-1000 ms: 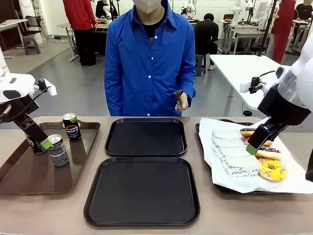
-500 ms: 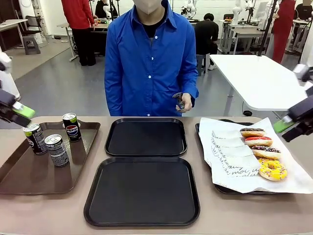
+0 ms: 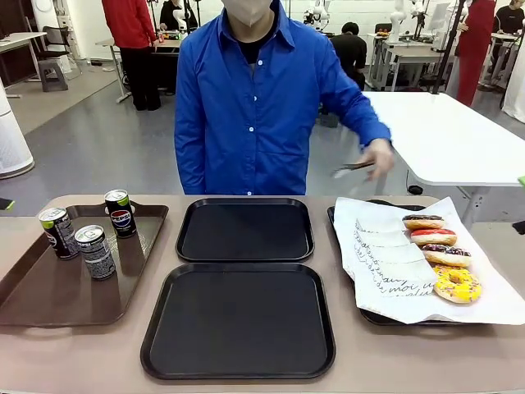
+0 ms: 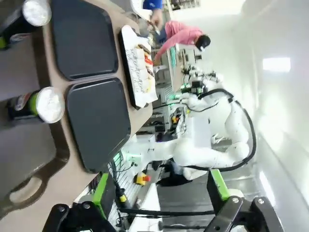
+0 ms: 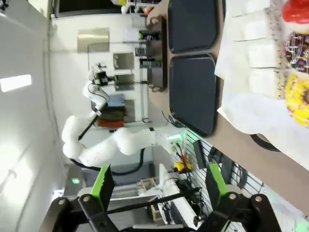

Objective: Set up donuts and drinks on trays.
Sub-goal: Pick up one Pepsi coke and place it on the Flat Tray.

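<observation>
Left gripper [image 4: 159,193]: fingers spread wide, nothing between them, raised off the table's left end. Right gripper [image 5: 159,186]: likewise spread and empty, raised off the right end. Two black trays [image 3: 246,231] in the middle of the table, one far, one near [image 3: 238,322], both bare. Three drink cans [image 3: 94,251] upright on the far half of the brown tray [image 3: 49,295] at left, each apart from the others. Four donuts [image 3: 447,255] in a row on white paper [image 3: 385,263] at right, close together. Person's hand [image 3: 379,154] held out beyond the far right edge, pinching a pair of silver metal tongs [image 3: 351,169].
</observation>
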Robot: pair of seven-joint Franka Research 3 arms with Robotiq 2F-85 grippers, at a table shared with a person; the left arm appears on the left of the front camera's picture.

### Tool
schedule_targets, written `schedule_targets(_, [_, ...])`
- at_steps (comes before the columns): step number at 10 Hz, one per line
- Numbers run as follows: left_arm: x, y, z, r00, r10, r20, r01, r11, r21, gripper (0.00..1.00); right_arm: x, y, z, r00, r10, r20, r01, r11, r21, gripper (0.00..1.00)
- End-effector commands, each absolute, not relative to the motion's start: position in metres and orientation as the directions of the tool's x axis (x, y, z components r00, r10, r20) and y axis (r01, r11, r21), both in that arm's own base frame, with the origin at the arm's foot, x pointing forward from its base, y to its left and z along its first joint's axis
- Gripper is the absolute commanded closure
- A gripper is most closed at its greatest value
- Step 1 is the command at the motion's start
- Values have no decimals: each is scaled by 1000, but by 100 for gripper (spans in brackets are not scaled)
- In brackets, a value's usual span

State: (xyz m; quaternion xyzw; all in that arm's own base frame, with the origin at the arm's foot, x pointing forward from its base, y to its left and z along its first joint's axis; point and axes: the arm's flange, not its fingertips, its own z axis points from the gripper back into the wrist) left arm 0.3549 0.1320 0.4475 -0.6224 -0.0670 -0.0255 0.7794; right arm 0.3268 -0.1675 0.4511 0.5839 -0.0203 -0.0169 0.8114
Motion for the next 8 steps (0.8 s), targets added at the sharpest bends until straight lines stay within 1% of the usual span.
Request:
schedule_targets(1, [365, 155, 445, 992, 65, 105, 88, 223, -971, 0, 317, -201, 451, 991, -122, 62, -25, 283, 959, 0])
schedule_targets(2, [360, 173, 438, 991, 104, 87, 64, 210, -976, 0, 306, -222, 449, 983, -145, 115, -70, 283, 957, 0])
schedule_targets(3, [356, 186, 436, 989, 128, 75, 48, 206, -977, 0, 295, -236, 447, 980, -152, 129, -83, 277, 957, 0])
schedule_targets(5, [349, 204, 435, 986, 160, 54, 14, 241, -970, 0, 277, -256, 448, 974, -180, 140, -84, 286, 955, 0])
schedule_targets(6, [347, 207, 437, 984, 171, 57, 10, 267, -964, 0, 273, -261, 449, 971, -190, 143, -85, 286, 955, 0])
schedule_targets(7, [342, 203, 443, 983, 162, 89, 39, 290, -956, 0, 276, -251, 456, 968, -184, 168, -105, 313, 944, 0])
schedule_targets(8, [347, 208, 433, 983, 175, 54, 11, 237, -971, 0, 271, -256, 450, 968, -212, 131, -67, 285, 956, 0])
